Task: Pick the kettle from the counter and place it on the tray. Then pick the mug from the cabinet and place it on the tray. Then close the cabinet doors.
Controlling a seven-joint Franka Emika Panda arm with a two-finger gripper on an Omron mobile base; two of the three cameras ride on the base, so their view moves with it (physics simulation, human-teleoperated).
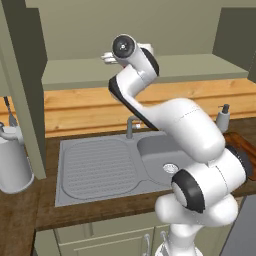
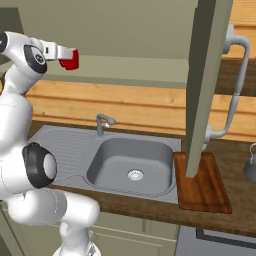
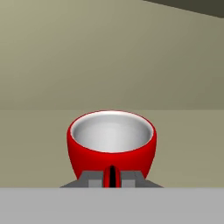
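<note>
The red mug (image 3: 111, 140), pale inside, fills the lower middle of the hand view, and its handle is pinched between my finger tips. My gripper (image 3: 111, 177) is shut on that handle. From the right base view, the gripper (image 2: 64, 52) holds the mug (image 2: 70, 59) up at the level of the cabinet shelf (image 2: 140, 70). The arm reaches into the open cabinet (image 1: 165, 30), its hand (image 1: 106, 57) over the shelf. The wooden tray (image 2: 205, 192) lies on the counter (image 2: 225, 222) right of the sink. The kettle (image 2: 251, 163) shows at the right edge, beside the tray.
Both cabinet doors stand open: the left door (image 1: 24, 90) and the right door (image 2: 206, 85) with its curved handle (image 2: 239, 80), which hangs over the tray. A steel sink (image 2: 131, 162) with a tap (image 2: 101, 122), a soap bottle (image 1: 223, 118) and a tall grey-white cylinder (image 1: 13, 162) sit on the counter.
</note>
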